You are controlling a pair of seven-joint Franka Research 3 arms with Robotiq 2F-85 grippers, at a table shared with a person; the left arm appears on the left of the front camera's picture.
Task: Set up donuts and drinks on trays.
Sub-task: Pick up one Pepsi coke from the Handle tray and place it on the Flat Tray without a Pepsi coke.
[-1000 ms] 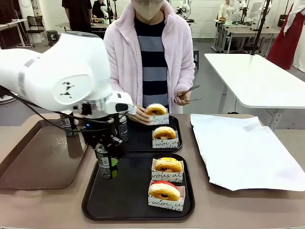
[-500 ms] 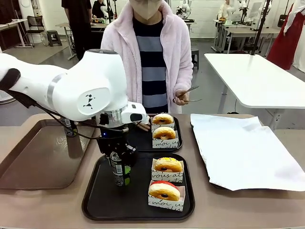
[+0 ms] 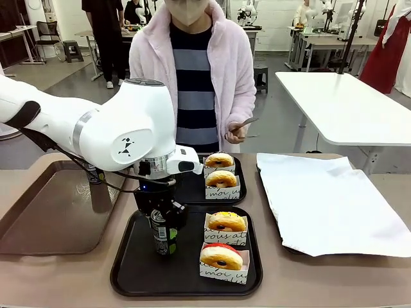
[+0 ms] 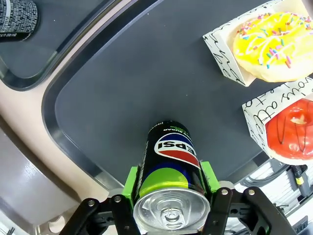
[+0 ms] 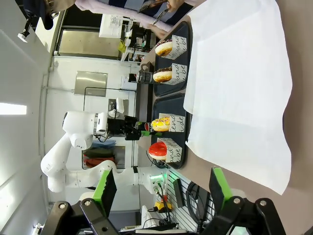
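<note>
Across a shared lab table, left gripper (image 3: pixel 162 236) clamps a Pepsi can (image 3: pixel 163 235) over the near black tray (image 3: pixel 141 273), left of boxed donuts (image 3: pixel 225 223); release comes next. Right gripper (image 5: pixel 160 195) gapes empty.

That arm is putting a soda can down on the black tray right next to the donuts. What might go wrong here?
The left hand grips a slim Pepsi can upright over the near tray. Released before it sits flat, so tall a can might tip. The yellow-iced donut's box stands close beside it; a sideways drift could nudge it.
</note>
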